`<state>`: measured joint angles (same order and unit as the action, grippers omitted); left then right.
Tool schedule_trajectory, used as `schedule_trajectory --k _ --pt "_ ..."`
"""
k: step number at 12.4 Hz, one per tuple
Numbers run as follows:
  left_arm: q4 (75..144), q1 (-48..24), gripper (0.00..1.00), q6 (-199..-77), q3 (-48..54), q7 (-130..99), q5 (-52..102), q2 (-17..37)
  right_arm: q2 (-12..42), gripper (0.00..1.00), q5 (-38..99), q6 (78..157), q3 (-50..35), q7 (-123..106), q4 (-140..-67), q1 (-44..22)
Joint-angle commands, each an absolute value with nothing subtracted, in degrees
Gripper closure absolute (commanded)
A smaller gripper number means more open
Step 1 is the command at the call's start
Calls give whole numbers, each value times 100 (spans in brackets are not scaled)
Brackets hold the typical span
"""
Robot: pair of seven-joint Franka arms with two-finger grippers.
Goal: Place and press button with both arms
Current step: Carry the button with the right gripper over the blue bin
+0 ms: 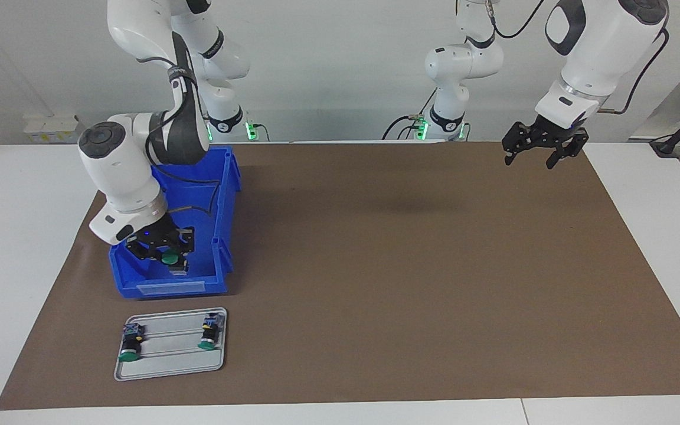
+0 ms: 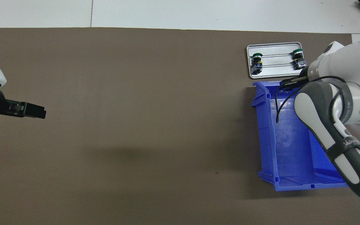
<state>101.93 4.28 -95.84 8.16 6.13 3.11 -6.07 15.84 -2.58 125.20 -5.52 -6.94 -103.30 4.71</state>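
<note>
Brown matting covers the bench (image 1: 411,283), and on it we see a blue bin (image 1: 222,236) at the right arm's end. Our right end effector (image 1: 166,258) hangs over the bin's end farther from the robots, clenched on the green-capped button (image 1: 169,258). Farther still lies a metal tray (image 1: 169,354) with two more switches (image 1: 130,342). Our left end effector (image 1: 543,150) waits released above the mat's other end
</note>
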Motion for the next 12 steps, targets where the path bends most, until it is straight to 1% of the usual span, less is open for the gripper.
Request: schedule_trajectory --k 1,4,6,9,12 --pt "10397 422 0 -9571 817 659 325 -817 1634 100 -88 12989 -562 -809 -10635 554" --pt "10468 413 0 -9571 826 668 186 -861 1793 100 -88 13192 -554 -738 -10696 580" --pt "10547 413 0 -9580 852 668 53 -905 1793 100 -88 13245 -554 -730 -10748 580" --pt "10547 422 0 -9589 853 677 53 -905 1749 100 -88 13578 -554 -616 -11091 589" --pt "10495 501 0 -9501 844 651 62 -897 1723 100 -97 13562 -554 -404 -11144 589"
